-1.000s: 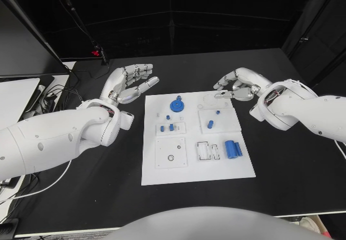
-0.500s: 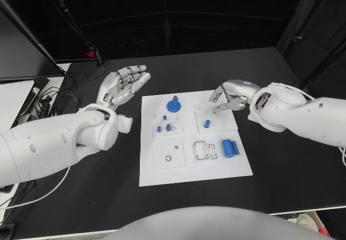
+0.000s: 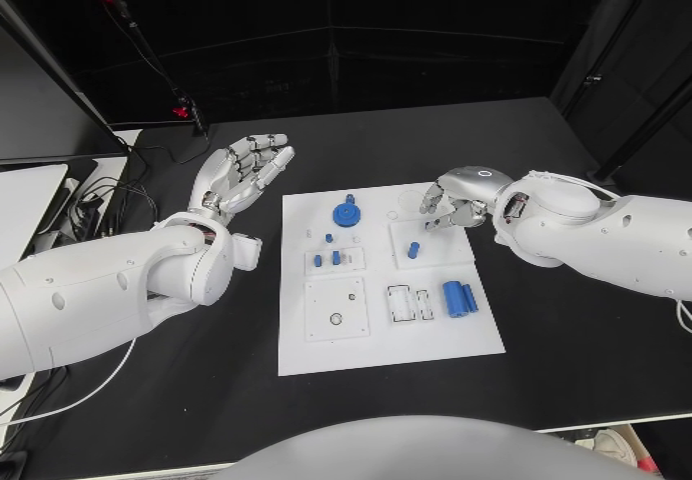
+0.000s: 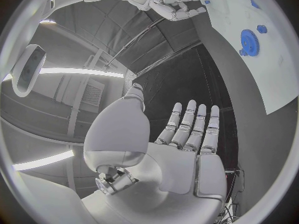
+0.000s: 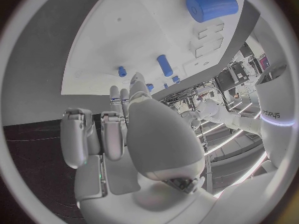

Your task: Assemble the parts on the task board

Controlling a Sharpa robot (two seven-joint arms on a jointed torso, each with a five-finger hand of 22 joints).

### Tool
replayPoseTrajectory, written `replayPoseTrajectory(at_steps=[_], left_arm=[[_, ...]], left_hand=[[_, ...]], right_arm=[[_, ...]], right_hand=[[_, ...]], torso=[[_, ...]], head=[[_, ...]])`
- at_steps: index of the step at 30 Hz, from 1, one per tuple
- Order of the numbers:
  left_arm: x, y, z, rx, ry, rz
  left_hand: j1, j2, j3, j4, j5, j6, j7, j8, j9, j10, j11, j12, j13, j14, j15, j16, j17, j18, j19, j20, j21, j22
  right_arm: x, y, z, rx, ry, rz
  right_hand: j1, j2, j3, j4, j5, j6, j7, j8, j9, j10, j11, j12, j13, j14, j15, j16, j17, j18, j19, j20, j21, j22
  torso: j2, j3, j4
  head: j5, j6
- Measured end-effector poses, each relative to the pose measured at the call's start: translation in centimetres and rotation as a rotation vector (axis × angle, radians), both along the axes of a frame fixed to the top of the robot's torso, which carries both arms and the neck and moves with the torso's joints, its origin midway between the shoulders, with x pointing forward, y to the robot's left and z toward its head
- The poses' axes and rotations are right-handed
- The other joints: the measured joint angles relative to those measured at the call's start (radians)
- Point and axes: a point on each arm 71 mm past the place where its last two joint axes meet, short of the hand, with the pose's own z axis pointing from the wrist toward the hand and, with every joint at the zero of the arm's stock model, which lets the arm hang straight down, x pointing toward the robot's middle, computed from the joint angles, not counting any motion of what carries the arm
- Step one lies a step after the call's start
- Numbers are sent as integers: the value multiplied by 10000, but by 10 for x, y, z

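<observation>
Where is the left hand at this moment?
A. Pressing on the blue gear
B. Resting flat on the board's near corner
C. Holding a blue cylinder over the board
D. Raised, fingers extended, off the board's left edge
D: the left hand is raised with extended fingers over the black table, left of the task board, holding nothing.

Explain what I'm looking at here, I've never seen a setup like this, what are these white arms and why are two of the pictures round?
This is a two-armed robot at a black table. The square picture comes from a camera on its head, looking down. The round pictures come from fisheye cameras at each wrist, behind that arm's own hand.

On the table lies a white task board carrying small blue parts: a blue gear, two blue cylinders side by side, and a few small blue pegs.

The left hand is raised beside the board, fingers straight and apart, holding nothing. The right hand reaches over the board's far right corner with curled fingers; I cannot tell whether it holds anything.
</observation>
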Motion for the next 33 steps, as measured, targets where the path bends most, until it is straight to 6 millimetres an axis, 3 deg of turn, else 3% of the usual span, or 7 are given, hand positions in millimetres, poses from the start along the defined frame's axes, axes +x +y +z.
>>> replayPoseTrajectory(at_steps=[13, 28, 33], left_arm=[[0, 1, 0, -30, 30, 18], [-1, 3, 0, -43, 46, 37], [-1, 4, 0, -41, 47, 51]], left_hand=[[84, 204, 51, 3, 0, -248, -12, 399, 10, -119, 11, 333, -12, -77, 66, 239, -205, 0, 0, 0, 0, -92], [95, 298, 51, 3, 80, -394, -14, 632, 8, -316, 30, 514, -61, -113, 31, 422, -357, 3, 72, 1, 0, -139], [136, 338, 51, 3, 80, -411, -30, 683, 7, -316, 30, 565, -71, -113, 31, 471, -398, 3, 72, 0, 0, -112]], right_arm=[[1, 4, -5, -495, 119, -226], [3, 11, -13, -837, 411, -422], [4, 13, -13, -898, 437, -504]], right_hand=[[123, 44, 28, 28, 0, 457, 19, -116, 1, 1000, -36, -283, -518, 0, 0, 0, -1, 1, 0, 0, -10, 0], [172, 93, 28, 28, 0, 528, 18, -295, -27, 1284, -67, -516, -749, 0, 1, 0, -1, 1, 0, 1, -111, 0], [327, 248, 47, 18, 0, 553, -8, -295, -27, 1455, -84, -582, -756, 0, 1, 0, -1, 1, 0, 1, -112, 0]], torso=[[0, 0, -9], [4, 1, -5], [3, 0, -11]], head=[[30, -45], [80, -61], [86, -62]])
